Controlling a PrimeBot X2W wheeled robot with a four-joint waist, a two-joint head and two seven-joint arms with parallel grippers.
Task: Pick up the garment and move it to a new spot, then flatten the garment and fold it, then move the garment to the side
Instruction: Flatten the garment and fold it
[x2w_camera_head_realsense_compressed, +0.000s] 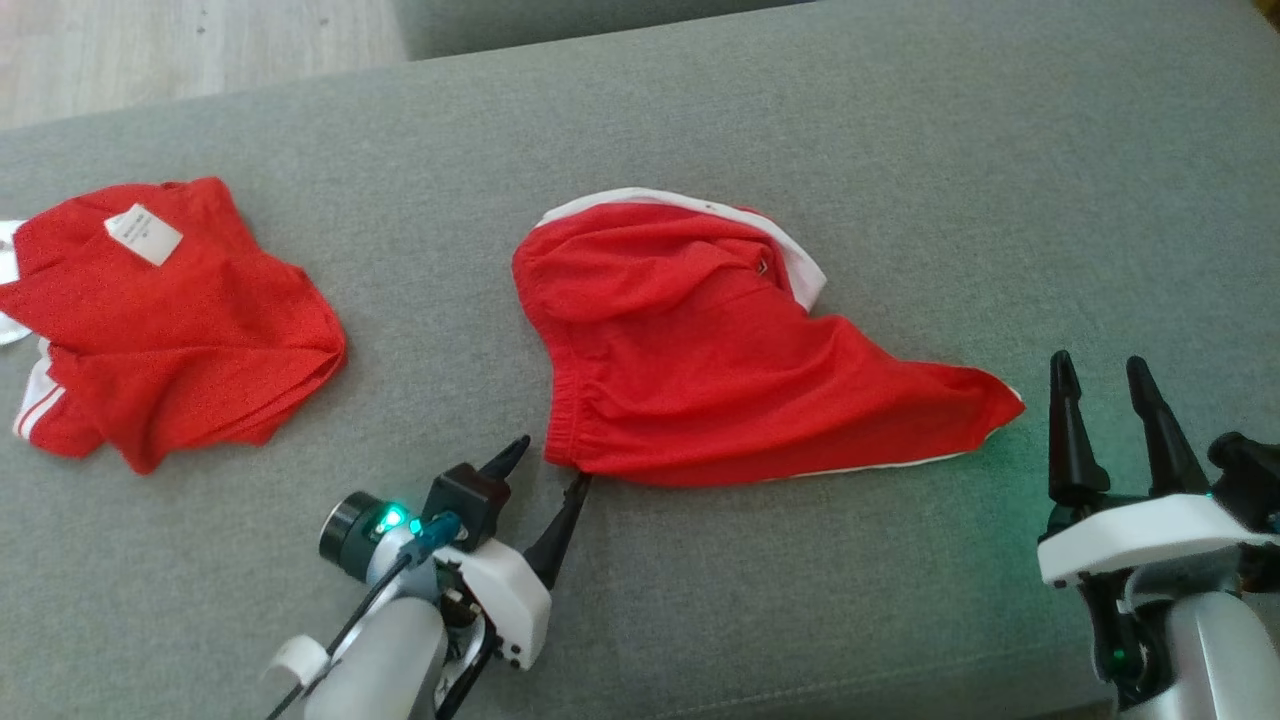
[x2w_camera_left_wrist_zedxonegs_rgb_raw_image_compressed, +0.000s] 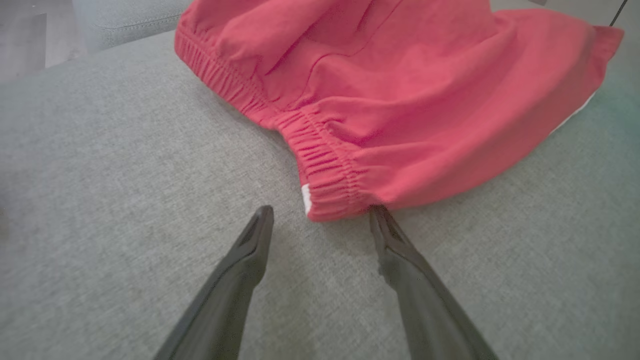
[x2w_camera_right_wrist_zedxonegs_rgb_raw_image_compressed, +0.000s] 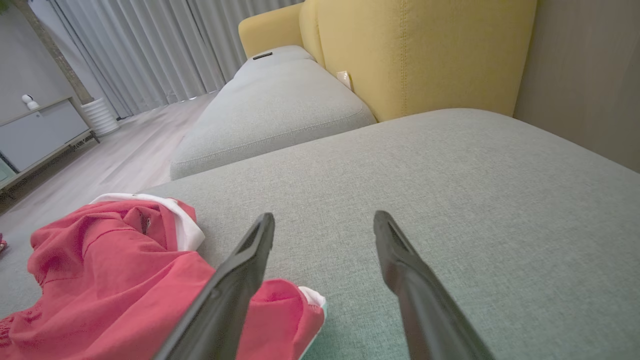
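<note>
From the head: red garment (x2w_camera_head_realsense_compressed: 720, 370) spread mid-couch (x2w_camera_head_realsense_compressed: 800, 120), left gripper (x2w_camera_head_realsense_compressed: 552, 460) wide open at its waistband corner, right gripper (x2w_camera_head_realsense_compressed: 1098, 360) open beside the hem. Left wrist: elastic corner right at the fingertips. Right wrist: fingers apart, garment lower left.

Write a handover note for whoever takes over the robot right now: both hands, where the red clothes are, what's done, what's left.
Left hand: open, fingertips at the waistband corner of the shorts, gripping nothing.
Right hand: open, empty, just off the shorts' right tip.
Shorts: middle of the sofa, spread but wrinkled, top edge flopped over.
Second red garment: crumpled at the left.
Done: shorts seemingly laid down at their spot.
Left: flatten, fold, move aside.
</note>
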